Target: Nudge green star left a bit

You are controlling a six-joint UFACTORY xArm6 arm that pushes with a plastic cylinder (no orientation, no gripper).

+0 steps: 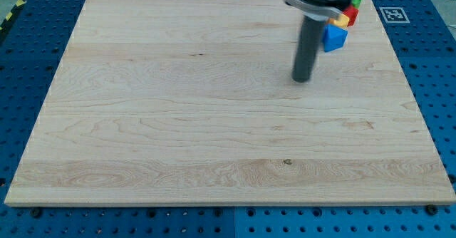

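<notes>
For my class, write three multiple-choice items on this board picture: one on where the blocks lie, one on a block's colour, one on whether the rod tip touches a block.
1. The blocks lie at the view's: A top right, B bottom left, C centre.
2. The block nearest my tip is: A pink, B blue, C white.
3. My tip is: A on a block, B on bare board, C off the board.

A: blue block, red block, yellow block and green block cluster there.
B: it sits right of the rod.
B: my tip shows wood around it.

My tip (303, 79) rests on the board (178, 124), left of the blue block (335, 39).
</notes>
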